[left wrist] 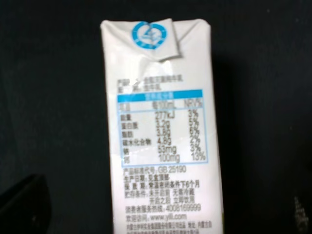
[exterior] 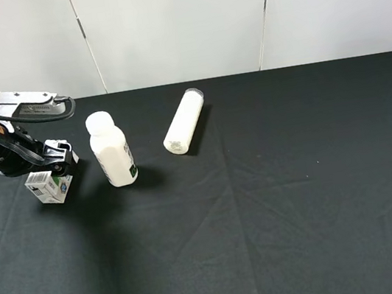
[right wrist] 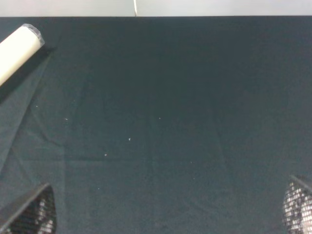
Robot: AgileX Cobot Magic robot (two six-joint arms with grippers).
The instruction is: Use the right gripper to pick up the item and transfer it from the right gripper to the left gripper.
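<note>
At far left of the table (exterior: 267,218), exterior high view, I see the left gripper (exterior: 55,163) open over the item (exterior: 50,188). Carton rests right under the claw, top end free between the black plates, body tilted a bit, on the black cloth. Left arm's orange band and loose cable show just behind the claw.

Left wrist cam: carton (left wrist: 163,131) fills mid-frame, nutrition panel w/ blue header facing lens, blue round mark on the folded flap at the far end. Dark finger (left wrist: 24,204) of the left claw sits at one corner, another sliver at the opposite edge, carton between them.

White capped bottle (exterior: 111,148) stands just beside the carton, toward table centre, not touching it. White tube (exterior: 184,122) lies further on, angled, well apart from both.

Right wrist cam: right gripper (right wrist: 170,209) fingers spread wide at both frame corners, nothing between, only bare cloth under them; tube end (right wrist: 17,51) visible off to one side. Right arm not in the exterior view.
</note>
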